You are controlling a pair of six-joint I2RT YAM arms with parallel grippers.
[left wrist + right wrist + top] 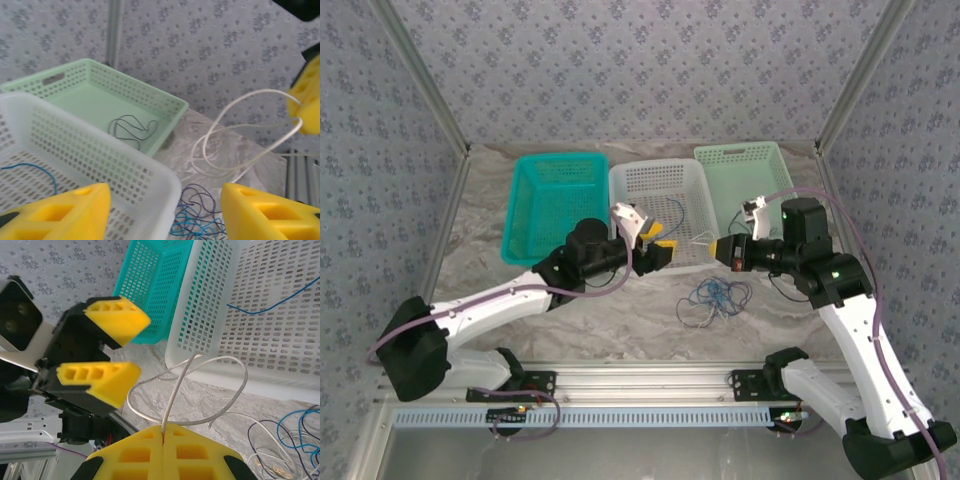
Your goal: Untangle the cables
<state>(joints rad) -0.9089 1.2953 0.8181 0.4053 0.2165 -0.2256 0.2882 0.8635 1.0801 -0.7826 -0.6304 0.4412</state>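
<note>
My right gripper (pixel 163 432) is shut on a pale cable (pixel 245 375), which loops up above the table near the white basket's corner. The same pale loop (pixel 260 91) hangs from the right gripper's yellow fingers (pixel 306 97). A small tangle of blue, dark and pale cables (pixel 715 296) lies on the table below and between the grippers. My left gripper (pixel 165 212) hovers open over the white basket's corner, close to the right gripper (pixel 719 248), with nothing between its fingers. The tangle (pixel 202 220) lies below its right finger.
Three baskets stand in a row at the back: teal (pixel 555 205), white (pixel 632 180), pale green (pixel 760 160). A single blue cable (pixel 272 304) lies in the white basket. A black cable (pixel 131 127) lies in the green one. Marbled tabletop, patterned walls around.
</note>
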